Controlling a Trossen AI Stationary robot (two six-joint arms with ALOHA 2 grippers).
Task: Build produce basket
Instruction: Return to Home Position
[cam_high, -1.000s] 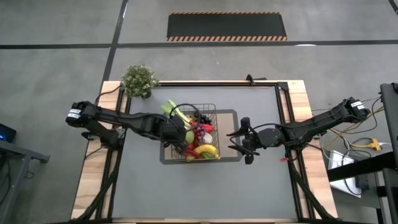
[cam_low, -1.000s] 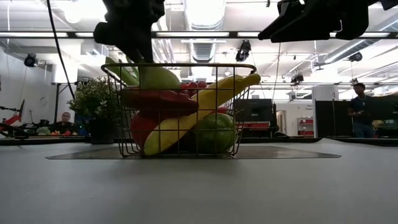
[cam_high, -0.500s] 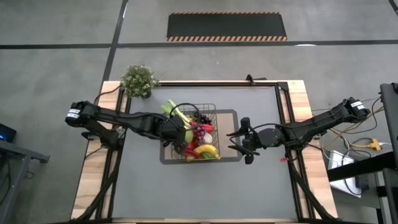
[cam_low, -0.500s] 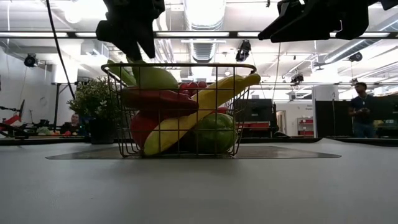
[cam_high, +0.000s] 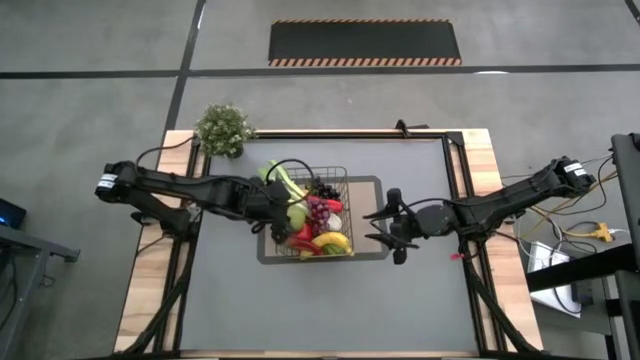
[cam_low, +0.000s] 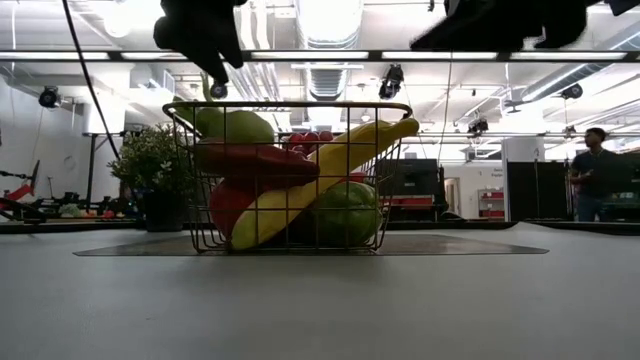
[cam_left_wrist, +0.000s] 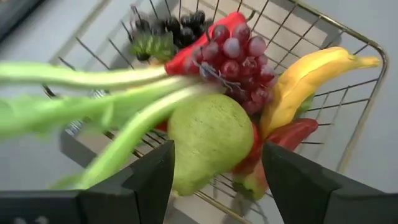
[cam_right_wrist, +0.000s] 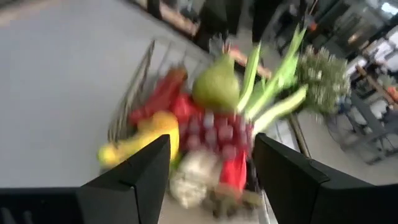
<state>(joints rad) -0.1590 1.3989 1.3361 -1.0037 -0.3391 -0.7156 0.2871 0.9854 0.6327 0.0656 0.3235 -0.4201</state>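
The dark wire basket (cam_high: 318, 214) stands on the grey mat, filled with produce. A green pear (cam_left_wrist: 208, 140) lies on top at its left end, beside the long leek (cam_left_wrist: 93, 93), purple grapes (cam_left_wrist: 239, 62) and banana (cam_left_wrist: 305, 81). My left gripper (cam_left_wrist: 216, 149) hangs open just above the pear, its fingers apart on either side without touching it; the low view shows it clear above the basket's rim (cam_low: 212, 75). My right gripper (cam_high: 385, 228) waits open in the air to the right of the basket, pointing at it.
A leafy potted plant (cam_high: 223, 128) stands at the table's far left corner. The rounded grey mat (cam_high: 372, 250) lies mid-table under the basket. Bare grey tabletop (cam_high: 330, 310) stretches toward the near edge. A person (cam_low: 592, 175) stands in the room behind.
My left gripper has let go of the green pear, risen clear above the basket's rim and drawn back a little toward the table's left edge, rolling slightly. The pear stays lying on top of the pile. My right gripper has kept still.
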